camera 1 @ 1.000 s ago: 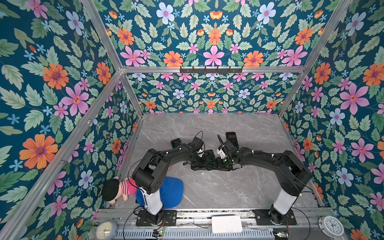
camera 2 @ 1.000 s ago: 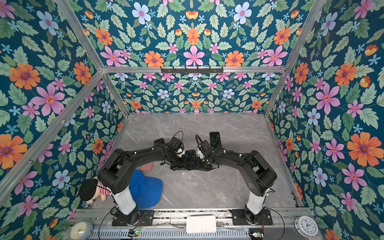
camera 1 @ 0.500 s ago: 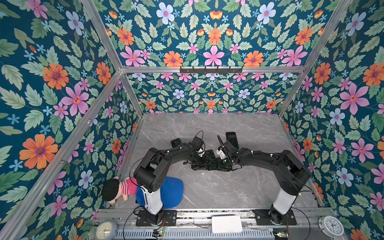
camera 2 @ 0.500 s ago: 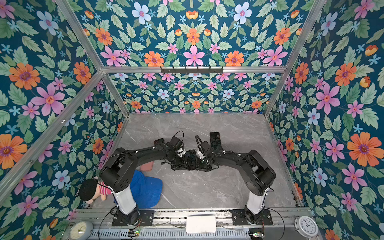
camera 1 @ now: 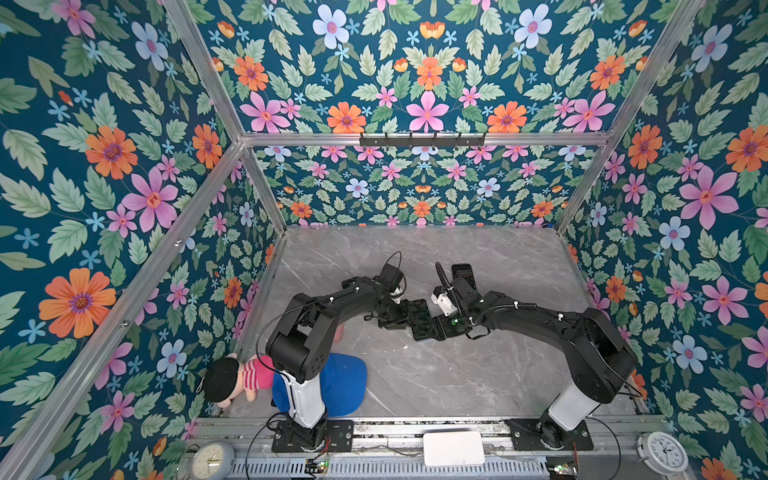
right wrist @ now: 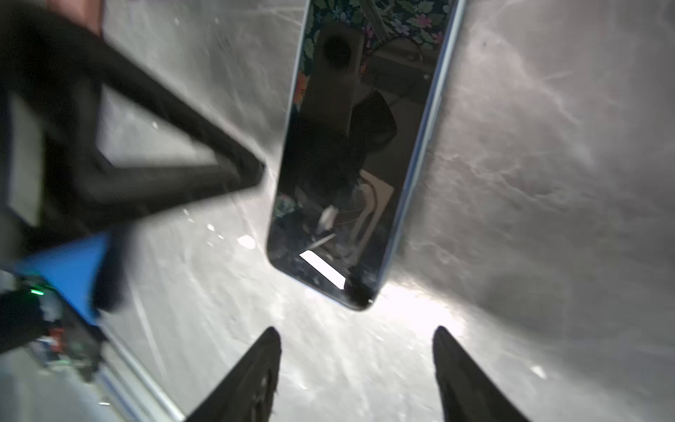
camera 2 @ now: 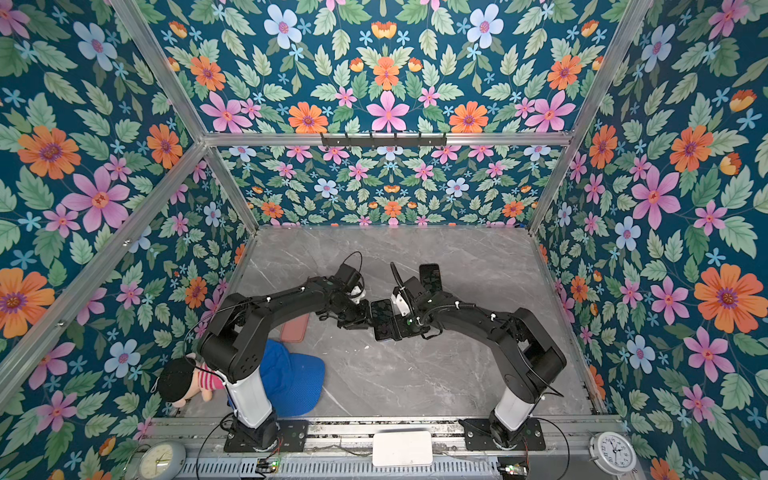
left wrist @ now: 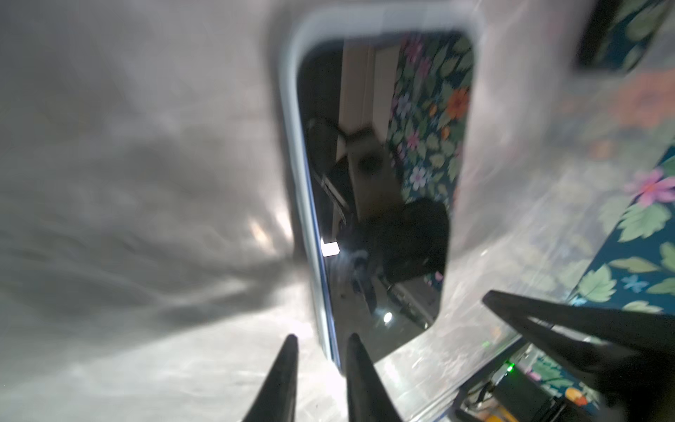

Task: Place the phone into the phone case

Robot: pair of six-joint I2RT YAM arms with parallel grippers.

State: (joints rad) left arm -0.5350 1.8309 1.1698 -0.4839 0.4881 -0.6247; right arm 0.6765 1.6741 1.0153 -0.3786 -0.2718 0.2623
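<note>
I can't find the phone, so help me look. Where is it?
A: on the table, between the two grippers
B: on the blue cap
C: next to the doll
A: the phone is in the middle of the table, with the left gripper at one side of it and the right gripper at the other.

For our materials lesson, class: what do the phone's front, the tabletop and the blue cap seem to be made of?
Phone: glossy glass front, judging by its mirror-like reflections; pale blue rim, plastic or metal, unclear.
Tabletop: grey with white veins and a faint sheen, marble-look; real stone or laminate, cannot tell.
Blue cap: soft matte fabric, seemingly mesh-textured.
</note>
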